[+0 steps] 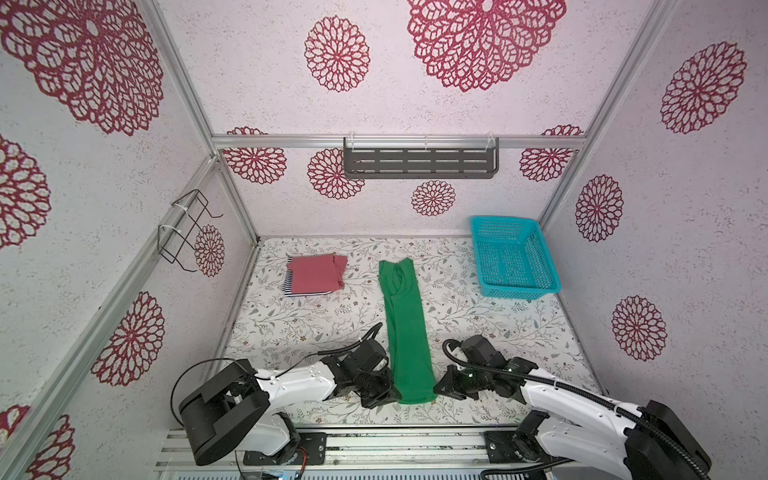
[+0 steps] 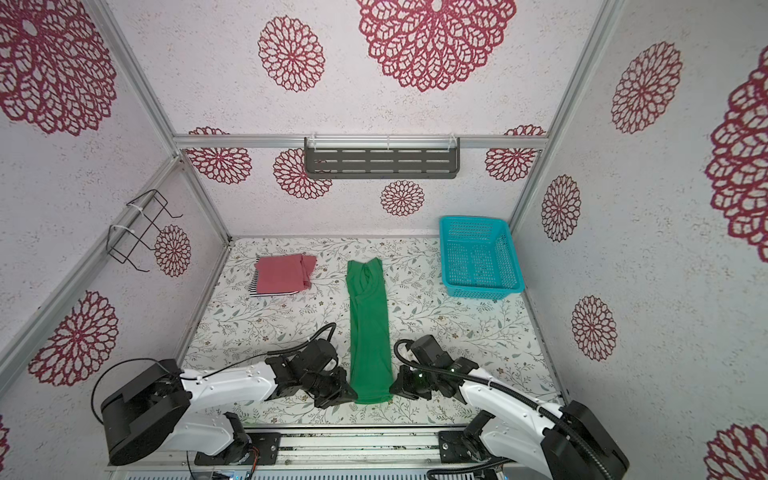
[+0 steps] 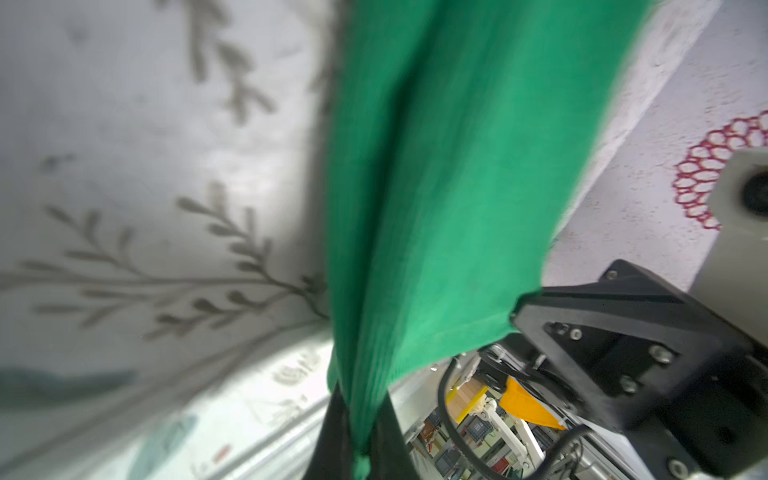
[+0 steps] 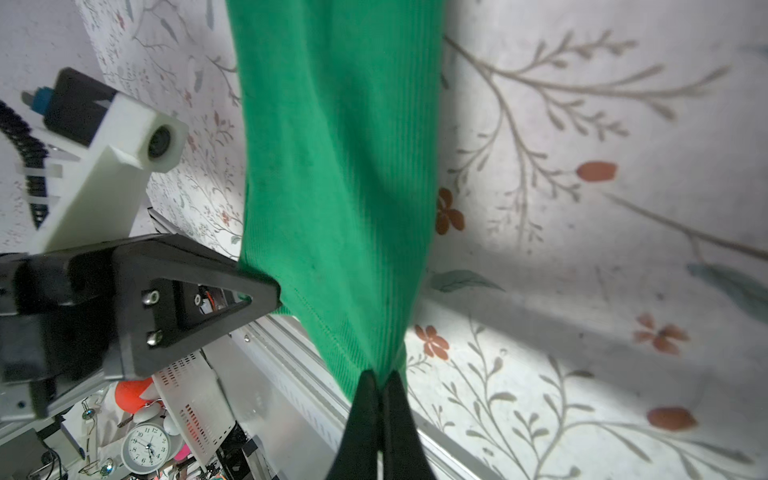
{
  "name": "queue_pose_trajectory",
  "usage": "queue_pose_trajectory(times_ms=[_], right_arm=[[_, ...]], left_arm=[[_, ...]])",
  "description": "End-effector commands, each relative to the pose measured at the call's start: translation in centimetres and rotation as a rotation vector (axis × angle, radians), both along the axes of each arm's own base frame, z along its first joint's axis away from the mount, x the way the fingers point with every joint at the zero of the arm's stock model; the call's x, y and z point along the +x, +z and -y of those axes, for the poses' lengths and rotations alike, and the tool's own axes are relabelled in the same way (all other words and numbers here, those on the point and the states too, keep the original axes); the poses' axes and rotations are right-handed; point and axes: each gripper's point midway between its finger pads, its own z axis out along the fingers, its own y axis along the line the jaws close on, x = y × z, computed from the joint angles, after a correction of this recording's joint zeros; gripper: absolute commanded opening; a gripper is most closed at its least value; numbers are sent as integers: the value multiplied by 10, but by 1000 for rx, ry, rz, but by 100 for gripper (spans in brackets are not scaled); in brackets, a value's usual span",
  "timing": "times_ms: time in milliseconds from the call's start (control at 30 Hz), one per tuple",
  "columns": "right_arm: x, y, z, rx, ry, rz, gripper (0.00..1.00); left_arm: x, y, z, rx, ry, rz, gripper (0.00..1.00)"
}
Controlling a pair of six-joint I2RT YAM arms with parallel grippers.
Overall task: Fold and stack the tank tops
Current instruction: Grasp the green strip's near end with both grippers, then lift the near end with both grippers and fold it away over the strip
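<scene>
A bright green tank top (image 1: 405,332) (image 2: 370,332), folded into a long narrow strip, lies down the middle of the floral table. My left gripper (image 1: 395,392) (image 3: 359,399) is shut on its near left corner. At the near right corner my right gripper (image 1: 436,388) (image 4: 380,376) is shut on the hem, which lifts slightly between the two grips. At the back left a folded dusty pink tank top (image 1: 318,272) (image 2: 282,274) rests on a folded navy-and-white striped tank top (image 1: 289,286), of which only the edges show.
A teal mesh basket (image 1: 513,257) (image 2: 478,257) stands at the back right corner. A grey shelf (image 1: 419,160) hangs on the back wall and a black wire rack (image 1: 187,232) on the left wall. Aluminium rails run along the table's near edge.
</scene>
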Motion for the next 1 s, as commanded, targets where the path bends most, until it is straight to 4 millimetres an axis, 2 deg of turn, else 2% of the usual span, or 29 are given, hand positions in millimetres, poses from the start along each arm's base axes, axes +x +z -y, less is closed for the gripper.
queue_pose_trajectory(times_ms=[0, 200, 300, 467, 700, 967], right_arm=[[20, 22, -2, -19, 8, 91, 0], [61, 40, -8, -27, 17, 180, 0], [83, 45, -12, -41, 36, 218, 0], [120, 47, -13, -62, 33, 252, 0], [174, 55, -22, -39, 27, 303, 0], [210, 48, -30, -47, 60, 305, 0]], left_arm=[[25, 22, -15, 60, -12, 72, 0], [77, 45, -28, 52, -8, 157, 0], [97, 47, -29, 60, -24, 181, 0], [120, 42, -26, 55, -43, 190, 0], [153, 35, -33, 49, -23, 212, 0], [183, 31, -35, 37, -20, 223, 0]])
